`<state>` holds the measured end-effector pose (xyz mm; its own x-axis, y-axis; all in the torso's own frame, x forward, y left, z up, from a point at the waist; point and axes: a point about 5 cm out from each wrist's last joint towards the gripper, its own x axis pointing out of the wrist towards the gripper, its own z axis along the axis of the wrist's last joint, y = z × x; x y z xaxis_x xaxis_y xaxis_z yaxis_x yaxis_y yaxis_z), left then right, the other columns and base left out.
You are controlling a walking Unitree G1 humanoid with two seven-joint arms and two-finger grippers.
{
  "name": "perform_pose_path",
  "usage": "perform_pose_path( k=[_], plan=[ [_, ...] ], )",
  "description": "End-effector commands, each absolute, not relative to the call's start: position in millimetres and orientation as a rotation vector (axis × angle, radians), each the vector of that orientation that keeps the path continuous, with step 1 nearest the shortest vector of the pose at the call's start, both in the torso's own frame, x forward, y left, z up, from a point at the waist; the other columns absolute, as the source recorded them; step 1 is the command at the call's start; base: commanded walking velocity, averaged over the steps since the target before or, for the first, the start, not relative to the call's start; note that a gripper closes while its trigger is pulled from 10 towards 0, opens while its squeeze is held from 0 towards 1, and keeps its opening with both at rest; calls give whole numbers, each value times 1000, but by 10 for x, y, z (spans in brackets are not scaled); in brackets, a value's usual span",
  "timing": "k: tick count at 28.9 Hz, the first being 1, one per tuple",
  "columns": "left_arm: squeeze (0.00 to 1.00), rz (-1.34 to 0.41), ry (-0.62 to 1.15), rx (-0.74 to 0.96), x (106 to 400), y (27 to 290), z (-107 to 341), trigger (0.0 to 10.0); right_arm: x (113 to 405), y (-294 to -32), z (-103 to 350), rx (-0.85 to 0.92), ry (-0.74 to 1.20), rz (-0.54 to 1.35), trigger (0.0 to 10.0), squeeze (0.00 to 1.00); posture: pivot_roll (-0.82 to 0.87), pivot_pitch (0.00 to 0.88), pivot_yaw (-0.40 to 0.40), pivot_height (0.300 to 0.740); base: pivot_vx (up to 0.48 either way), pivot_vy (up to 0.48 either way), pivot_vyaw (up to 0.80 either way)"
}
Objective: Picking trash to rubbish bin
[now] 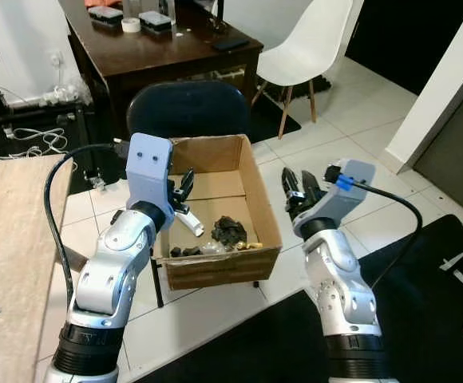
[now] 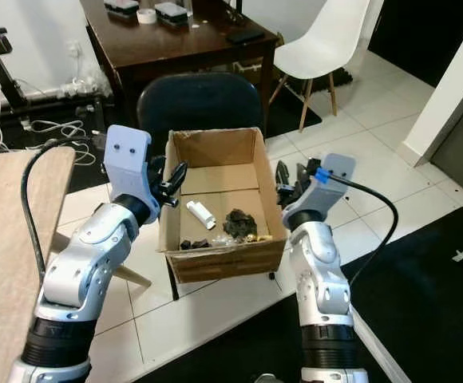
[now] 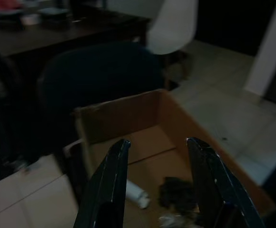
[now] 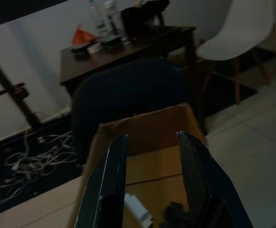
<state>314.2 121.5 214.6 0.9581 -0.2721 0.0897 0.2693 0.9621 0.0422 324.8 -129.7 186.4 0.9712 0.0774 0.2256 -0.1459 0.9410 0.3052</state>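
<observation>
- White floor tiles (image 1: pixel 215 319) spread under a dark wooden desk (image 1: pixel 160 52).
- Cardboard box (image 1: pixel 259 207) sits on a black chair (image 1: pixel 187 108).
- Left gripper (image 1: pixel 182 191), jaws apart and empty, hangs over its left wall.
- Right gripper (image 1: pixel 298 187), jaws apart and empty, hovers beside its right wall.
- Inside lie a dark crumpled wad (image 1: pixel 230 230) and a white tube (image 1: pixel 190 226).

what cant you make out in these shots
- Small dark scraps along the cardboard box front wall: too small to identify.
- Dark crumpled lump: what it is made of is unclear.
- Items on the dark desk: cut off by the head views' top edge.
- Box bottom near the left gripper: hidden by the left arm.
- Wrist views: dim and blurred.
</observation>
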Motion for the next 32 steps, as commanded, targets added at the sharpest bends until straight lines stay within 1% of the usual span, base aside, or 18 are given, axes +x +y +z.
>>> perform_pose_path(
  k=[1,13,15,18,20,22,25,32],
  plan=[
    [0,-273,-91,34,3135,1210,2136,10000,3238,-1306,1872,326,-212,118,10000,0,116,115,-14,740,0,0,0],
    [0,-274,-96,32,3138,1203,2145,10000,3245,-1292,1879,323,-211,129,10000,0,116,112,-16,740,0,0,0],
    [0,-276,-99,29,3135,1196,2152,10000,3244,-1282,1885,287,-212,139,10000,0,116,112,-16,740,0,0,0],
    [0,-281,-103,27,3133,1190,2162,10000,3244,-1279,1889,277,-214,142,10000,0,116,112,-16,740,0,0,0],
    [0,-286,-111,24,3130,1184,2176,10000,3244,-1277,1895,269,-216,143,10000,0,116,112,-16,740,0,0,800],
    [0,-312,-166,-4,3112,1165,2263,10000,3245,-1250,1929,248,-231,157,10000,0,117,111,-13,740,0,0,800],
    [0,-319,-204,-36,3099,1157,2327,10000,3244,-1226,1961,238,-244,176,10000,0,117,111,-13,740,0,0,800],
    [0,-340,-250,-82,3067,1149,2398,10000,3234,-1189,1990,231,-256,198,10000,0,118,111,-11,740,0,0,800]
  ],
)
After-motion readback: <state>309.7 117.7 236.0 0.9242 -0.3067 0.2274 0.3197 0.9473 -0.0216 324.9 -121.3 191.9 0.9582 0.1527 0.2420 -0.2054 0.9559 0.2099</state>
